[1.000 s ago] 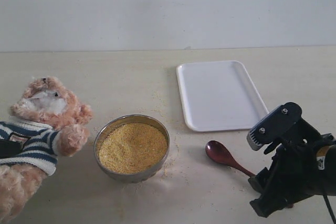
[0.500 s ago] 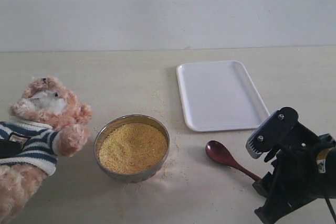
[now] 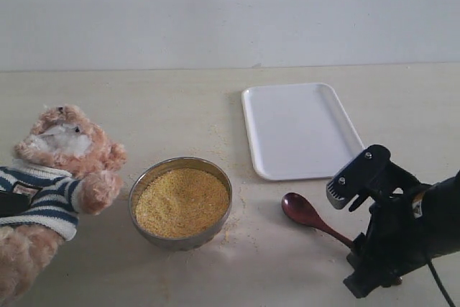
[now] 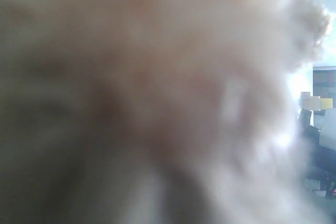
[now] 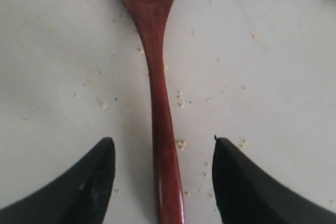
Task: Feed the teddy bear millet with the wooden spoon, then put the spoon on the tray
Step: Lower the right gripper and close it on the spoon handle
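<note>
The right claw (image 5: 161,141) is gaping wide, straddling the wooden spoon (image 3: 305,213) handle and gripping nothing. The spoon is lying on the worktop (image 3: 144,106) near the tray (image 3: 300,129). The millet (image 3: 181,201) is filling the metal bowl (image 3: 141,183) beside the teddy bear (image 3: 61,170). The left claw is partly closed, most likely on the teddy bear, as blurred fur is filling its camera.

My right arm (image 3: 402,239) sits at the near right of the scene, folded low, with its wrist pitched steeply down. The right gripper (image 5: 163,141) is spread wide, its two black fingers (image 5: 94,182) well apart and clamped on nothing. From outside, its tips are visible by the spoon handle. My left gripper is partly closed, most likely on the teddy bear; its wrist view is all blur.
</note>
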You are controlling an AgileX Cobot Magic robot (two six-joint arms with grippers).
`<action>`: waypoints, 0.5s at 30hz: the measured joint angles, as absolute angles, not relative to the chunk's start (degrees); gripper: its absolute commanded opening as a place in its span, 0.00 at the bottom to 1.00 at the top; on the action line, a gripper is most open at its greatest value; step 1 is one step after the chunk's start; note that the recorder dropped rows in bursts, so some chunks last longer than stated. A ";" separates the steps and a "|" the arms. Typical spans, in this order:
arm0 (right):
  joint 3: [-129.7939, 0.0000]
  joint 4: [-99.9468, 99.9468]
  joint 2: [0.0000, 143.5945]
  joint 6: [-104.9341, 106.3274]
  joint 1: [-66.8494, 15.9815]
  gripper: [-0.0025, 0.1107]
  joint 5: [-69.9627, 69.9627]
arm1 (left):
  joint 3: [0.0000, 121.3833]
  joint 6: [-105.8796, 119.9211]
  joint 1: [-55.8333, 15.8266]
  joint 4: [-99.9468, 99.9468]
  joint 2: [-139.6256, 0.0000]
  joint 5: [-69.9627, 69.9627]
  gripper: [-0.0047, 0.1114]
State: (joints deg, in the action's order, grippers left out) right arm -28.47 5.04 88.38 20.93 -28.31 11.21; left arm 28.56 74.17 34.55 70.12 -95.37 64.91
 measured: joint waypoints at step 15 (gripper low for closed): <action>-29.15 5.44 91.74 19.74 -28.08 0.40 14.90 | 28.56 74.17 34.55 70.12 -95.37 64.91 0.08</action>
